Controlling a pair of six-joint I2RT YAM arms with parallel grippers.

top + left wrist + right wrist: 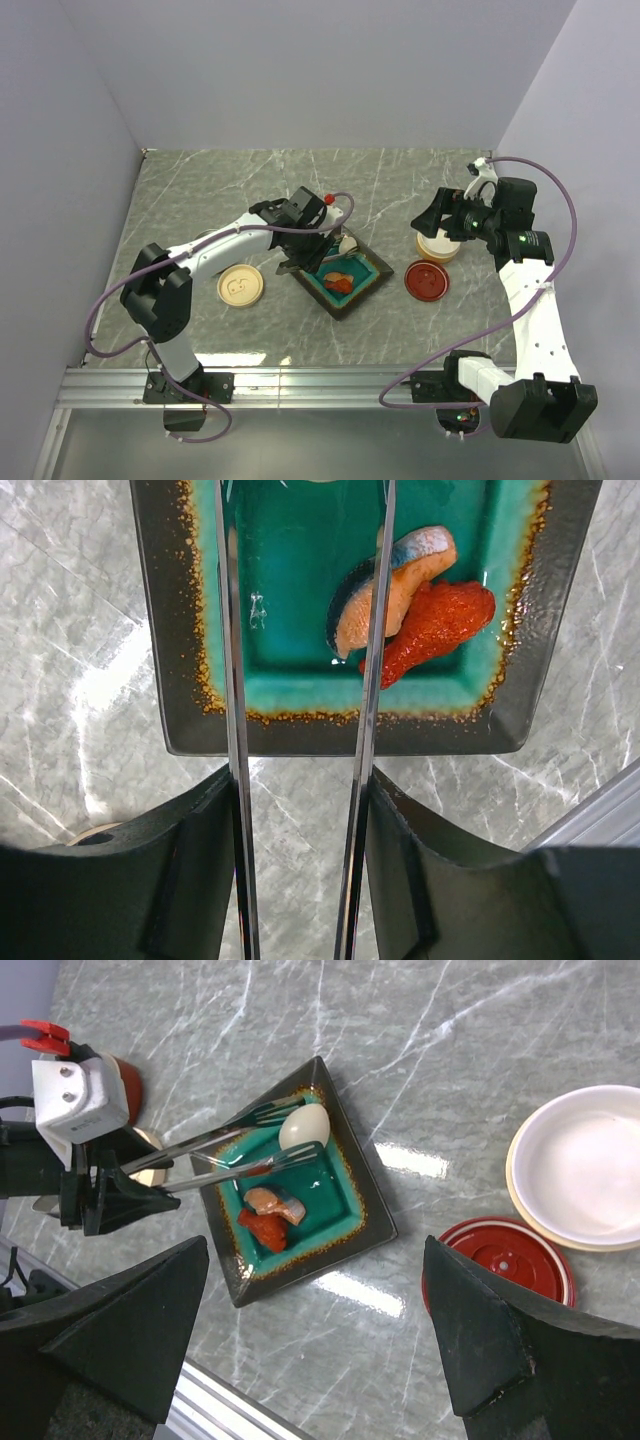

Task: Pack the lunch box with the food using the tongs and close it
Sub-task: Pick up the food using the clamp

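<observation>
My left gripper (300, 880) is shut on the grey metal tongs (232, 680), one pad against each arm. It holds them over the teal square dish (160, 630). In the right wrist view the tong tips stand on either side of the cream-white egg (303, 1125) at the dish's far corner. A salmon-coloured piece (400, 580) lies on an orange-red lump (445, 620) in the dish. The lunch box, a round cream container (437, 247), stands at the right. My right gripper (440, 215) hovers over it, open and empty.
A red lid (427, 281) lies between the dish and the cream container. A cream lid (240, 286) lies left of the dish by the left arm. A metal rail (320, 385) runs along the near table edge.
</observation>
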